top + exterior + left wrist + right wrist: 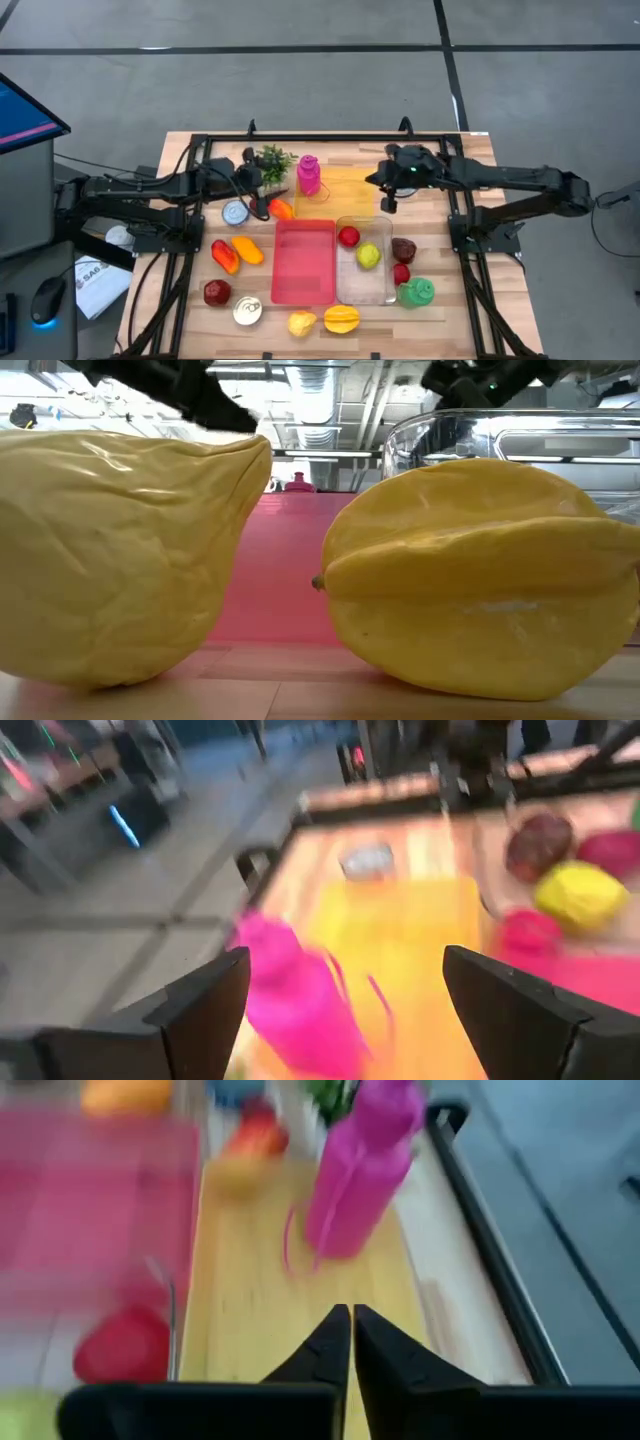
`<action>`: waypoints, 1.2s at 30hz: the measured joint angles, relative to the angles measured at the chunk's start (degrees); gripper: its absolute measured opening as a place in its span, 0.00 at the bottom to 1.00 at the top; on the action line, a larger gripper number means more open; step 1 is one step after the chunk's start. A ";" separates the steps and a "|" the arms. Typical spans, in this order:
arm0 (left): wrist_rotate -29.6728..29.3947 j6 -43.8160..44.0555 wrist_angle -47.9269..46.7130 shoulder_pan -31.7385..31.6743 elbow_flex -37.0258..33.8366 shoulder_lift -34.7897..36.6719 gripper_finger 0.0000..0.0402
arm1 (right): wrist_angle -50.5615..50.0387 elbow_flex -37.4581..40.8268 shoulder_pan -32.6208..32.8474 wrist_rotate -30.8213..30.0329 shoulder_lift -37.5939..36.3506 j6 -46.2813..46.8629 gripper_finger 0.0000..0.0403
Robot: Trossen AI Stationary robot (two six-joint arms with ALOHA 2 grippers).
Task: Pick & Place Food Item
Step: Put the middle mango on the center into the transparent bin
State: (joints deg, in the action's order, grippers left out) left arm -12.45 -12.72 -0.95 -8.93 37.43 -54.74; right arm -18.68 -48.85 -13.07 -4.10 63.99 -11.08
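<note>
The right gripper point(391, 205) hangs closed and empty over the yellow mat point(348, 190); the apple point(348, 236) sits in the clear bin point(385, 290); the left gripper point(268, 188) moves open; reopening before descending seems wise.

Right pincer point(351, 1342) shut (empty); left pincer point(345, 1005) wide open.

Two yellow fruits point(470, 575) — pink tray point(285, 575) behind
</note>
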 joint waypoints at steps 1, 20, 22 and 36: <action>0.12 2.30 -2.27 0.00 0.00 0.00 0.79 | 3.45 1.92 -0.12 0.00 -1.35 0.78 0.07; 0.14 42.98 -49.68 2.91 -0.07 0.00 0.79 | 20.90 9.60 -0.16 -0.21 -7.42 3.64 0.07; -0.06 45.59 -48.85 3.11 -1.30 0.04 0.79 | 20.90 9.60 -0.16 -0.22 -7.41 3.64 0.07; 1.40 42.85 -40.76 12.77 -6.45 0.22 0.79 | 20.88 9.60 -0.14 -0.24 -7.39 3.64 0.07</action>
State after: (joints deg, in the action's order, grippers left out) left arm -11.05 30.13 -41.72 3.84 30.98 -54.52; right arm 2.20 -39.24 -13.21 -4.34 56.60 -7.44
